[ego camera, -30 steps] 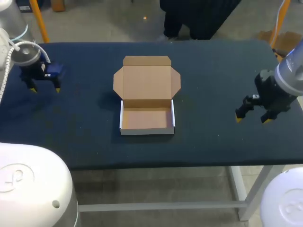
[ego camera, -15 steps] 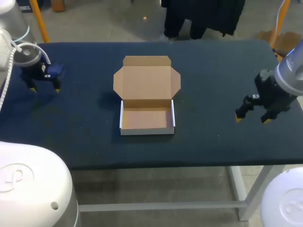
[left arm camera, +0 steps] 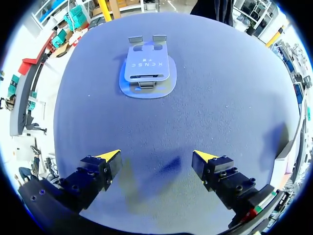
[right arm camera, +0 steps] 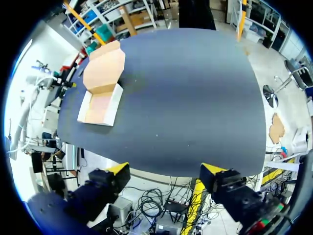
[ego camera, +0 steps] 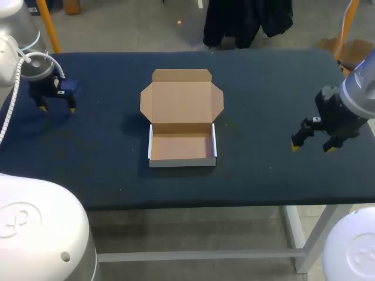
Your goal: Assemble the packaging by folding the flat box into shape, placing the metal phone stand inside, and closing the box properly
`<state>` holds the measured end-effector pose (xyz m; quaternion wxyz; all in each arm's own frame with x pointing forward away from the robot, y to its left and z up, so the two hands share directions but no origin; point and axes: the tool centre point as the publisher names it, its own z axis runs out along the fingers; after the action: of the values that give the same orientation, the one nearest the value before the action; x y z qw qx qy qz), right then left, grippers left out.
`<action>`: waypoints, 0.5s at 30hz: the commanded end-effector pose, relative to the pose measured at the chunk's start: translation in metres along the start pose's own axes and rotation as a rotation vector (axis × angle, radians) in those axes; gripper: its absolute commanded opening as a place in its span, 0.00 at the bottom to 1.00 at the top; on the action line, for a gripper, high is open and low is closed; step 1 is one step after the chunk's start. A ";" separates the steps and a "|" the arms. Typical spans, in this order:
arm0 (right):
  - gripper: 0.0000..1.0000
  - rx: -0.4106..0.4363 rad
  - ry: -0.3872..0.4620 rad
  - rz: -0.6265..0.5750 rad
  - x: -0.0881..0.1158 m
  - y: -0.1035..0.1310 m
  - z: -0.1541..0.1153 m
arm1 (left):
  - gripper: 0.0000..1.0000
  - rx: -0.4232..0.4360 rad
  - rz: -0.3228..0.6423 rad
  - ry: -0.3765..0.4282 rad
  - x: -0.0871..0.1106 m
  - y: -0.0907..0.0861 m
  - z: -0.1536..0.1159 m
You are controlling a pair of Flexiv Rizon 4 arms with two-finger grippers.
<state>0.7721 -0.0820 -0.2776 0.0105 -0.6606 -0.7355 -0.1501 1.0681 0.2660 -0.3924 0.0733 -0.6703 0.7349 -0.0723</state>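
The box (ego camera: 181,162) is seen at the centre of the surface (ego camera: 263,88), already folded into a tray. Its lid (ego camera: 181,99) is standing open toward twelve o'clock, and nothing is seen inside. The folding step is judged done and the placing of the stand is judged to be the step in hand.

The left hand (ego camera: 57,109) is held above the surface at about ten o'clock from the box, well apart from it. Its fingers are spread wide and nothing is held. The right hand (ego camera: 312,148) is held at three o'clock from the box, near the surface's edge, with its fingers likewise spread and empty.

The metal phone stand (left arm camera: 146,68) is shown clearly only in the left wrist view. It lies folded low on the surface at the left hand's twelve o'clock, well ahead of the fingertips. In the head view it is partly hidden behind the left hand.

For the next move, the left hand would have to be carried forward over the stand and lowered. It would then be closed across the stand's narrow plate. A careful grip is called for, since the piece is thin, sits close to the surface and would probably slip.
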 end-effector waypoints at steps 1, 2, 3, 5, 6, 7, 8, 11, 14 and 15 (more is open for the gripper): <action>1.00 0.006 -0.002 0.000 0.000 0.001 -0.002 | 1.00 -0.014 0.002 0.003 -0.002 -0.008 0.004; 1.00 0.006 -0.002 0.000 0.000 0.001 -0.002 | 1.00 -0.015 0.003 0.004 -0.003 -0.009 0.004; 1.00 0.006 -0.002 0.000 0.000 0.001 -0.002 | 1.00 -0.016 0.004 0.004 -0.003 -0.010 0.005; 1.00 0.006 -0.002 0.000 0.000 0.001 -0.002 | 1.00 -0.018 0.007 0.006 -0.004 -0.012 0.005; 1.00 0.006 -0.002 0.000 0.000 0.001 -0.002 | 1.00 -0.019 0.009 0.007 -0.004 -0.013 0.005; 1.00 0.006 -0.002 0.000 0.000 0.001 -0.002 | 1.00 -0.020 0.010 0.007 -0.005 -0.014 0.005; 1.00 0.006 -0.002 0.000 0.000 0.001 -0.002 | 1.00 -0.021 0.011 0.007 -0.005 -0.016 0.006; 1.00 0.006 -0.002 0.000 0.000 0.001 -0.002 | 1.00 -0.023 0.016 0.004 -0.006 -0.020 0.007; 1.00 0.006 -0.002 0.000 0.000 0.001 -0.002 | 1.00 -0.024 0.020 0.002 -0.006 -0.025 0.007; 1.00 0.006 -0.002 0.000 0.000 0.001 -0.002 | 1.00 -0.024 0.021 0.002 -0.006 -0.026 0.007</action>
<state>0.7720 -0.0819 -0.2777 0.0104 -0.6606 -0.7355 -0.1502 1.0877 0.2698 -0.3929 0.0698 -0.6627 0.7424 -0.0697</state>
